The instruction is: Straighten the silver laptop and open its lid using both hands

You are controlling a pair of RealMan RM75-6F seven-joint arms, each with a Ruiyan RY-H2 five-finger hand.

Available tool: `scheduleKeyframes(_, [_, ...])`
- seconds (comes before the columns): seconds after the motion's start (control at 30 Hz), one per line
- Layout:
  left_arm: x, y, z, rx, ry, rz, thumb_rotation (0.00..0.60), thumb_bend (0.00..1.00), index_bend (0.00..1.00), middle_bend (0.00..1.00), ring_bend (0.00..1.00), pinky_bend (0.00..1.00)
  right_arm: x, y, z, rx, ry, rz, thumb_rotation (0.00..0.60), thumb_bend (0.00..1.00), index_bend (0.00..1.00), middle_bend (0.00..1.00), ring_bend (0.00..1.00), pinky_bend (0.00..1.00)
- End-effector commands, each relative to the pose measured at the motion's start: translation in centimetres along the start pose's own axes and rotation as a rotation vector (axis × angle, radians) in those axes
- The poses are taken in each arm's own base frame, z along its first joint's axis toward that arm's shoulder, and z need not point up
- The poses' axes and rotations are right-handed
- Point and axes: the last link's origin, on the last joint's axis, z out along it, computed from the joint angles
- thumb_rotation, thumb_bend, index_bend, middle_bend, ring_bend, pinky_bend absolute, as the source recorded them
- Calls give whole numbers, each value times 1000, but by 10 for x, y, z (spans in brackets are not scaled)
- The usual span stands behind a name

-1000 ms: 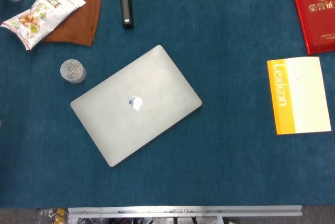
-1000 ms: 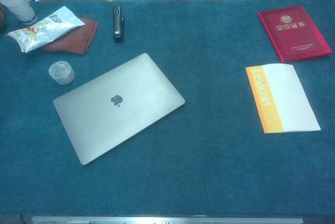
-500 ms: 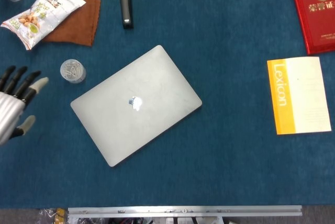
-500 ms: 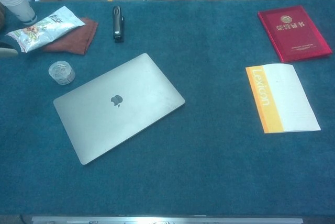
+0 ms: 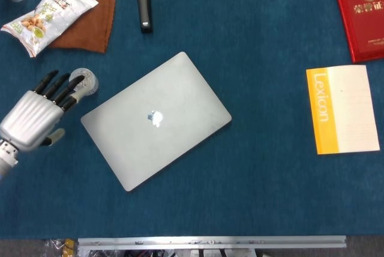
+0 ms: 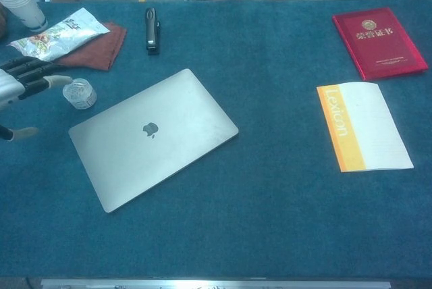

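Since half a second ago our left hand (image 5: 33, 114) has moved in from the table's left edge toward the silver laptop (image 5: 156, 120), its fingers (image 5: 57, 86) spread and holding nothing. Their tips overlap the small clear container (image 5: 84, 81) in the head view. The laptop lies closed and skewed on the blue table (image 5: 258, 59), just right of the hand. Farther right sits the Lexicon book (image 5: 342, 109). Neither view shows our right hand.

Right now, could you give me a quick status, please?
Left hand open beside laptop; right unseen. Laptop closed, askew. Clear jar at left fingertips.
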Motion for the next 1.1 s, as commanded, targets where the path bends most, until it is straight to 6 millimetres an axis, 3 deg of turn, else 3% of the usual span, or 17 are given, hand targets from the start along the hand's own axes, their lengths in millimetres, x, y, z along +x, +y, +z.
scheduleKeyframes(0.03, [-7,2,10,-34,-9,8,600,246,0,0,0,2,-1,-1,1,-4,1,-1,600,162,0,61,8,100])
scheduleKeyframes(0.47, [-26,6,34,-102,31,-37,600,246,0,0,0,1,1,3,-5,-45,1,-6,600,161,0,61,8,100])
scheduleKeyframes(1.1, [-49,-13,21,-115,71,-7,600,246,0,0,0,0,3,-6,-14,-37,4,-18,600,159,0,61,8,100])
